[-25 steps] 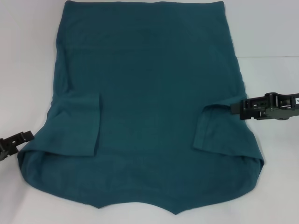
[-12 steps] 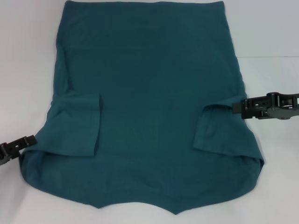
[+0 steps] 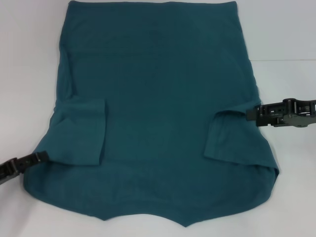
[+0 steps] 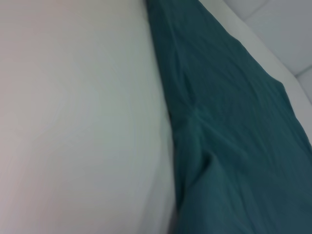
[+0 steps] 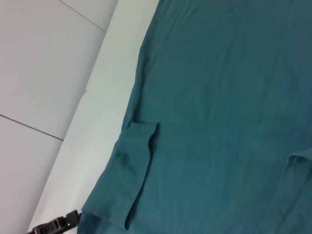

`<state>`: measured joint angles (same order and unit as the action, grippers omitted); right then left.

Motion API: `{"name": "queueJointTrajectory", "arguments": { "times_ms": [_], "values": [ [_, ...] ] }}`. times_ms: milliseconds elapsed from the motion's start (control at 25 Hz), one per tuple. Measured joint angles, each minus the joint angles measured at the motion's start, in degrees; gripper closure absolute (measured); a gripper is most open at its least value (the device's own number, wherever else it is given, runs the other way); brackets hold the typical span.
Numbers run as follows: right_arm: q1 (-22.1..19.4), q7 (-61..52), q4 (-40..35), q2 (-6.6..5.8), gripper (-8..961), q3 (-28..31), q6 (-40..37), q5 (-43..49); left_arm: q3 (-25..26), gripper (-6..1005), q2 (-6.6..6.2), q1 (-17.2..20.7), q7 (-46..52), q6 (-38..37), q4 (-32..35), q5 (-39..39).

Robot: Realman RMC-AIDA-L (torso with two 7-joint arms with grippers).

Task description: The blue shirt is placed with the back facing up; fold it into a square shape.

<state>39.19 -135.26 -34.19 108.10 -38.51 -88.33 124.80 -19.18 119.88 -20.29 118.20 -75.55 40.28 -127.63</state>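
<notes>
With both sleeves folded inward, the soft matte blue shirt lies flat; neither tool's opening is discernible.

blue shirt hem cropped; both jaws unreadable

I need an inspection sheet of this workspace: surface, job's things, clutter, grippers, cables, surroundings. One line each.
Surface: white table, a seam line visible on its right side.
Job's things: blue shirt lying flat, plain side up, both sleeves folded inward onto the body.
Clutter: nothing seen.
Grippers: left gripper at the shirt's left edge near the sleeve; right gripper at the right edge by the other sleeve.
Cables: nothing seen.
Surroundings: pale tiled floor beyond the table edge.
</notes>
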Motion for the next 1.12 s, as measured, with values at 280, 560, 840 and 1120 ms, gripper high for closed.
{"name": "queueJointTrajectory", "arguments": {
  "times_ms": [280, 560, 840, 1120],
  "values": [
    [0.01, 0.0, 0.0, 0.0, 355, 0.1, 0.0, -0.15, -0.51, 129, 0.11, 0.08, -1.11, -1.92, 0.17, -0.08],
    [0.07, 0.0, 0.0, -0.01, 354, 0.32, 0.0, -0.26, -0.55, 129, 0.09, -0.24, -1.3, -2.79, 0.23, -0.08],
    [0.0, 0.0, 0.0, -0.15, 355, 0.77, 0.0, -0.27, -0.6, 192, 0.09, -0.5, -1.24, -2.46, 0.22, -0.08],
    [-0.08, 0.06, 0.0, -0.21, 354, 1.06, 0.0, -0.27, -1.42, 270, 0.09, -0.88, 0.33, -2.1, 0.22, -0.08]
  ]
}}
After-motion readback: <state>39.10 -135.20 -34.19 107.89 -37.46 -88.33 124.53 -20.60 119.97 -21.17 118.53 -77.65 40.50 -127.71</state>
